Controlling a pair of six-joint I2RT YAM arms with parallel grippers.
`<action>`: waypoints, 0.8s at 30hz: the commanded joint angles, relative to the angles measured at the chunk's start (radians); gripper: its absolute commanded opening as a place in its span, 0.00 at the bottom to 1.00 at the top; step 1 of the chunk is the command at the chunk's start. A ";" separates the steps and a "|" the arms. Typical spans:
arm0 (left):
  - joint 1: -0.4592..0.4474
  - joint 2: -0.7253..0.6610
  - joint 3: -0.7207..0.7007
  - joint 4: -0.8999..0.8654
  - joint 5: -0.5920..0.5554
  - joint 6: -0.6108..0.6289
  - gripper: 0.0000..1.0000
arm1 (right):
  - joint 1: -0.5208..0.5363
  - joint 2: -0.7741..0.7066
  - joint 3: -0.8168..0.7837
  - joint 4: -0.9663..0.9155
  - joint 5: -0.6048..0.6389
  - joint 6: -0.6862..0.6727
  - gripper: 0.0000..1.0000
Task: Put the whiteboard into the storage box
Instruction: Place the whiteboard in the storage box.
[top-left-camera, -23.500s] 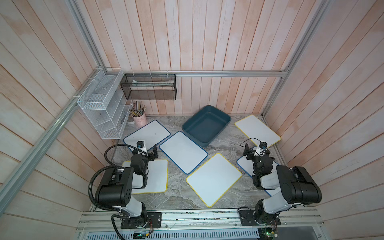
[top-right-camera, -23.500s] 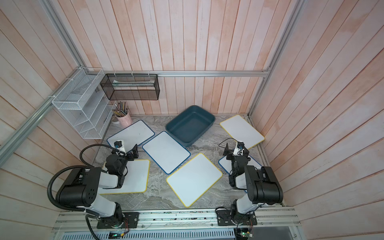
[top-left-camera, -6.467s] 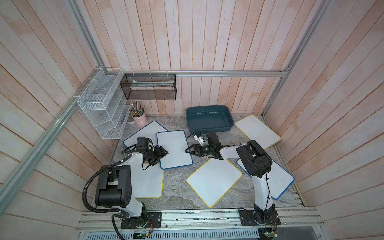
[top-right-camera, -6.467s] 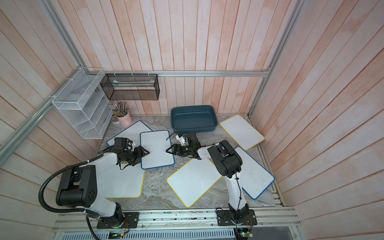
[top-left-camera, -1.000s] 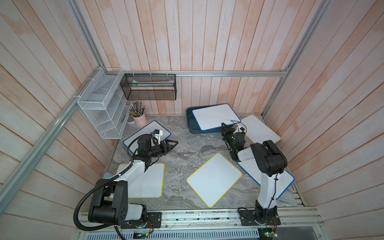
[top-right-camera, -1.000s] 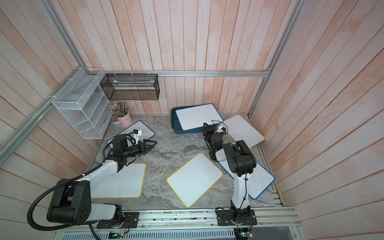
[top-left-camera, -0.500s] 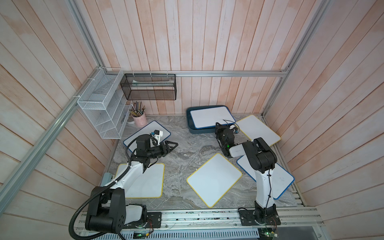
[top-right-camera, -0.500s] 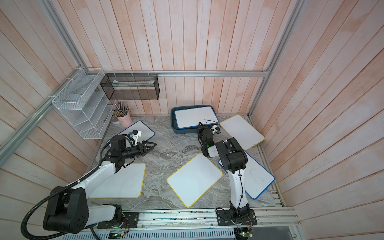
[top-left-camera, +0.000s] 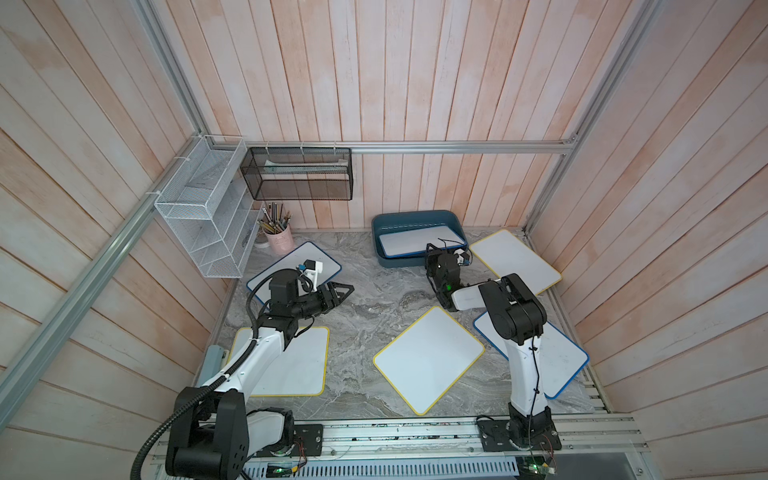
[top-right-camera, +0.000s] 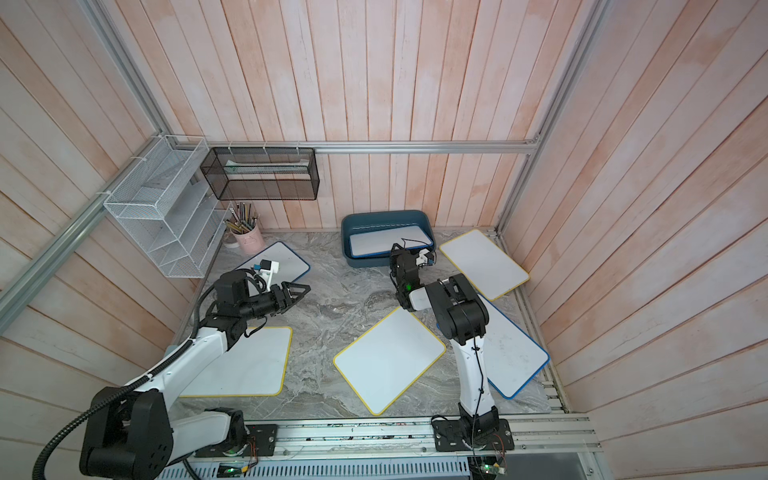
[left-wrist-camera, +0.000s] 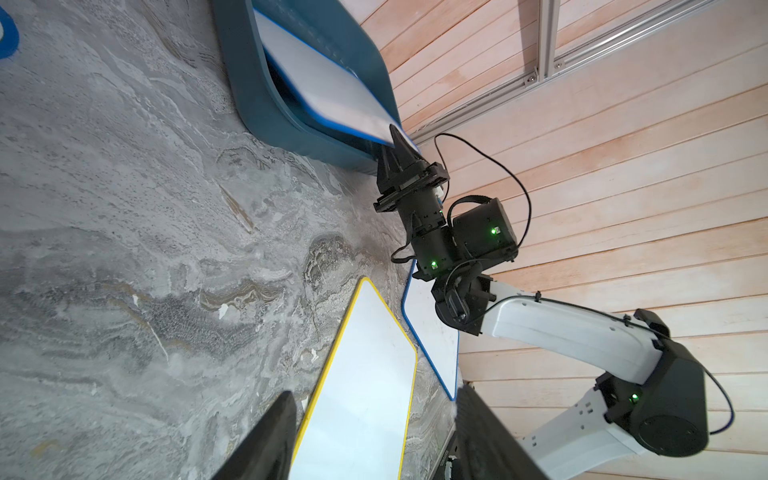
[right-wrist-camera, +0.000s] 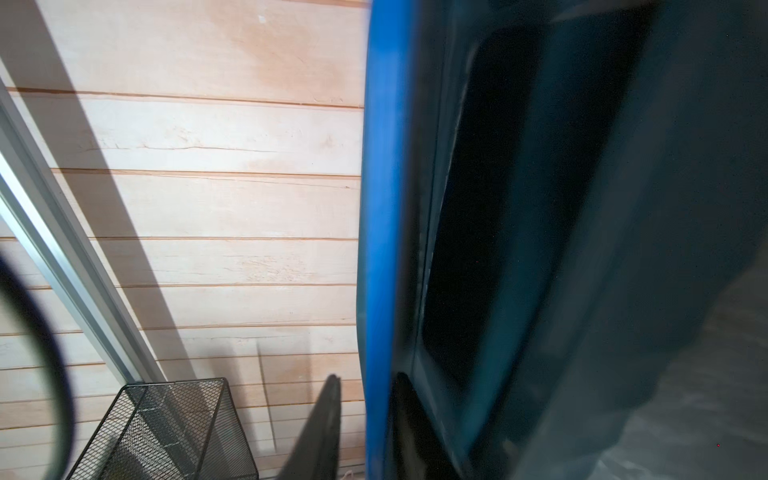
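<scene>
Whiteboard (top-left-camera: 415, 245), judged light, stiff and slick, lying tilted in the storage box (top-left-camera: 415, 218), best held by its blue rim, which the right hand (left-wrist-camera: 395, 137) loosely straddles, jaws slightly parted; left hand (top-left-camera: 345, 293) open, empty.

One left arm, extended low; left gripper (top-left-camera: 347, 289), jaws apart. One right arm, elbow bent; right gripper (left-wrist-camera: 397, 139), jaws slightly parted.

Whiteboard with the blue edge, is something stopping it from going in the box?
Nothing visible is in its way. The whiteboard already lies inside the storage box. Only the right gripper is at one corner, which looks slightly raised.
</scene>
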 joint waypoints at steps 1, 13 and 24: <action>-0.002 0.017 0.012 -0.020 -0.007 0.030 0.63 | -0.004 -0.020 0.017 0.047 -0.018 -0.008 0.38; -0.002 0.018 -0.019 -0.021 -0.041 0.040 0.63 | -0.015 -0.110 -0.017 0.027 -0.193 -0.099 0.58; -0.016 0.097 0.002 0.083 -0.015 0.002 0.63 | -0.054 -0.160 -0.094 0.070 -0.389 -0.104 0.62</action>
